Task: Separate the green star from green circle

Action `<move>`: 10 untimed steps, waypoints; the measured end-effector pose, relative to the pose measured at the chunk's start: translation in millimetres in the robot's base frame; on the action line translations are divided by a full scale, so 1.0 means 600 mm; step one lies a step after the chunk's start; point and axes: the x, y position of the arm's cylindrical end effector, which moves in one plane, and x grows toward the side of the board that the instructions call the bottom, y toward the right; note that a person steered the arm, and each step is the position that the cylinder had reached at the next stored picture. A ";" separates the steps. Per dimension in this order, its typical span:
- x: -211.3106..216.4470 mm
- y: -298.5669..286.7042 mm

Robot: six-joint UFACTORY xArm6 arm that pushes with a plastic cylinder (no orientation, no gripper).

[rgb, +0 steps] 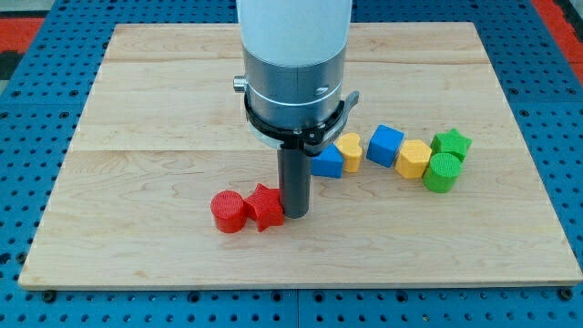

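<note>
The green star [452, 143] lies at the view's right on the wooden board [164, 109]. The green circle [443, 172] sits just below it and touches it. My tip [295, 212] rests on the board near the middle, far to the left of both green blocks. It stands right against the red star [265, 207].
A red circle [229, 211] lies left of the red star. A blue block [327, 161], a yellow block [348, 151], a blue cube [385, 145] and a yellow hexagon [414, 158] form a row leading to the green blocks.
</note>
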 end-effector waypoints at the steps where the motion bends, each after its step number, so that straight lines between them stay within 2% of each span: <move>1: -0.001 0.000; 4: -0.008 0.016; 5: -0.008 0.052; 6: -0.012 0.127; 7: 0.027 0.298; 10: -0.092 0.333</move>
